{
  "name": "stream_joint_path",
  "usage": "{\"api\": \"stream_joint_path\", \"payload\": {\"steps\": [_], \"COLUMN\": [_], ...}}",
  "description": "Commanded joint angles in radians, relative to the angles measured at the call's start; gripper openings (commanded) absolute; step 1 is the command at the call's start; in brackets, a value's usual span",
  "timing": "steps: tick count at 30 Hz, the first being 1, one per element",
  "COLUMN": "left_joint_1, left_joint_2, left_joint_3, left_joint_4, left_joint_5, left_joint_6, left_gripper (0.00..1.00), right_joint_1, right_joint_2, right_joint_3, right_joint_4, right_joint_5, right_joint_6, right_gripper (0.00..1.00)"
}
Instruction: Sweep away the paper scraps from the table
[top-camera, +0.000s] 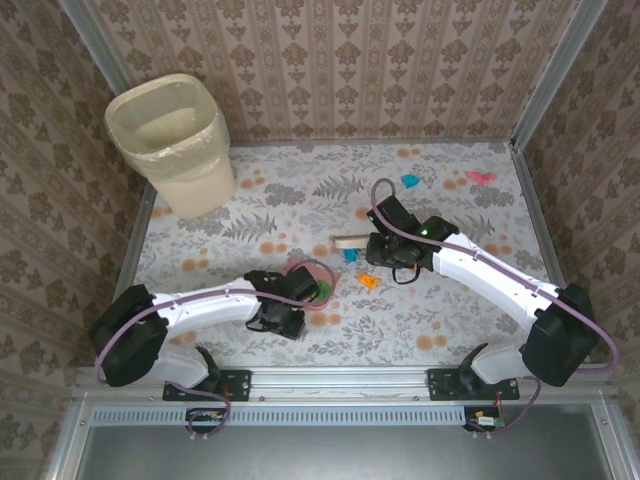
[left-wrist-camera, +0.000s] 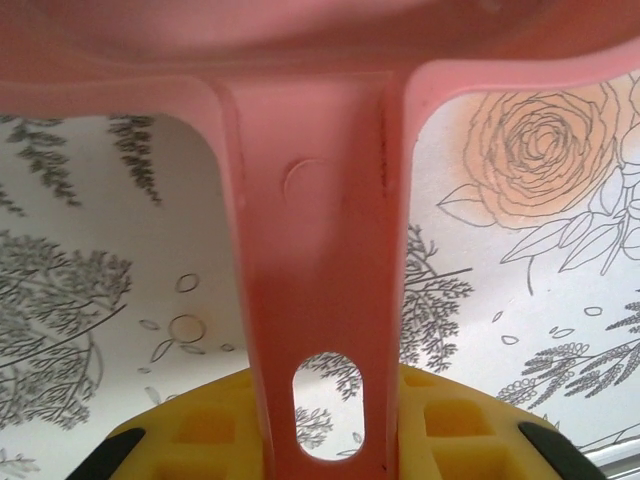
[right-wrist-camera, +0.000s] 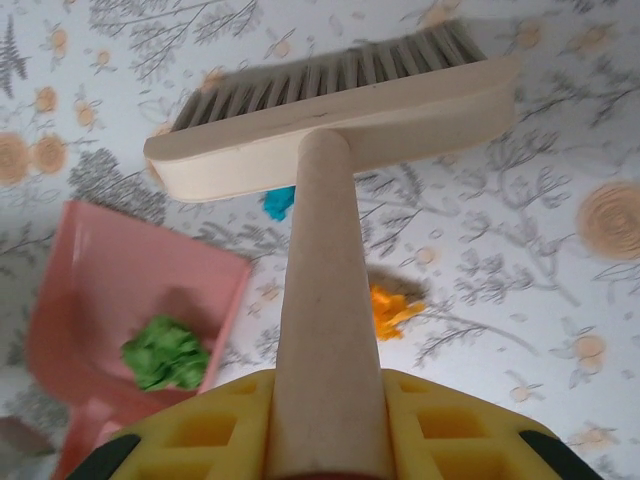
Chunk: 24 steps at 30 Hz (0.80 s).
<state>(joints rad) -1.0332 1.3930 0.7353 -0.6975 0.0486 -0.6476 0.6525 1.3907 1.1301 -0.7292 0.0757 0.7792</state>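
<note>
Grippers are clamping handles: left gripper (left-wrist-camera: 325, 440) the dustpan (left-wrist-camera: 320, 250), right gripper (right-wrist-camera: 325, 430) the brush (right-wrist-camera: 330, 110). Dustpan is holding green scrap (right-wrist-camera: 165, 352); orange scrap (right-wrist-camera: 390, 308) is lying on table (right-wrist-camera: 500, 250).

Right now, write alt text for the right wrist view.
The right gripper holds a cream brush over the table. A pink dustpan at left holds a green scrap; an orange scrap and a blue scrap lie nearby.
</note>
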Motion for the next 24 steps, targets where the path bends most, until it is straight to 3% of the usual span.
{"api": "stream_joint_path", "payload": {"steps": [1, 11, 19, 24], "left_joint_1": [-0.015, -0.015, -0.015, -0.014], "left_joint_2": [0.035, 0.054, 0.044, 0.023], "left_joint_3": [0.02, 0.032, 0.016, 0.006], "left_joint_4": [0.002, 0.03, 0.042, 0.047], "left_joint_5": [0.031, 0.044, 0.048, 0.05], "left_joint_6": [0.038, 0.058, 0.06, 0.063], "left_gripper": [0.0, 0.0, 0.0, 0.0], "right_joint_1": [0.015, 0.038, 0.03, -0.03], "right_joint_2": [-0.022, -0.084, -0.132, -0.222], "right_joint_3": [-0.028, -0.127, -0.143, -0.187], "right_joint_4": [0.048, 0.245, 0.3, 0.335], "right_joint_5": [-0.144, -0.393, -0.393, -0.392], "right_joint_6": [0.068, 0.22, 0.285, 0.335], "right_gripper": [0.0, 0.0, 0.0, 0.0]}}
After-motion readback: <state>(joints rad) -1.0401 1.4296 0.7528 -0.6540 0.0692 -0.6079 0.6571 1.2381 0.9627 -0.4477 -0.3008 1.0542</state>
